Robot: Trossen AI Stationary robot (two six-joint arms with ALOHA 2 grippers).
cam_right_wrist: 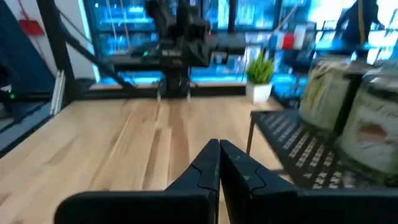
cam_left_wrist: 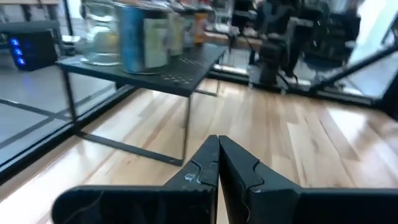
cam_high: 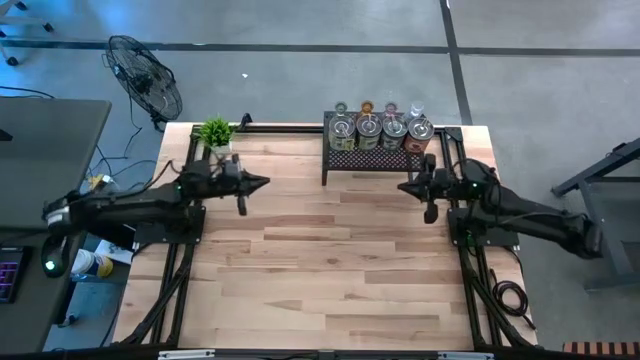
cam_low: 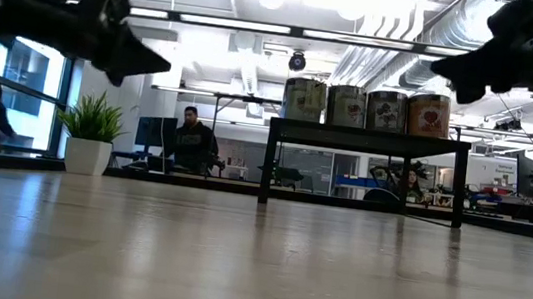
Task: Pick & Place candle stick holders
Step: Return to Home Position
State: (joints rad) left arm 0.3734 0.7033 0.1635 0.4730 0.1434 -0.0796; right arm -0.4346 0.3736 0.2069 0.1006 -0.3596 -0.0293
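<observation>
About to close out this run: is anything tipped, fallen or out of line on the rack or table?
Nothing stands out. The four silver holders stand upright in a row on the black rack, the glass holders lined up behind them. The left gripper and right gripper are shut, empty, clear of the rack.

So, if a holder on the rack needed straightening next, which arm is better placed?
Probably the right. The right gripper, shut and empty, hangs just in front of the right end of the rack, close to the holders; the left gripper, also shut, sits out beyond its left edge.
</observation>
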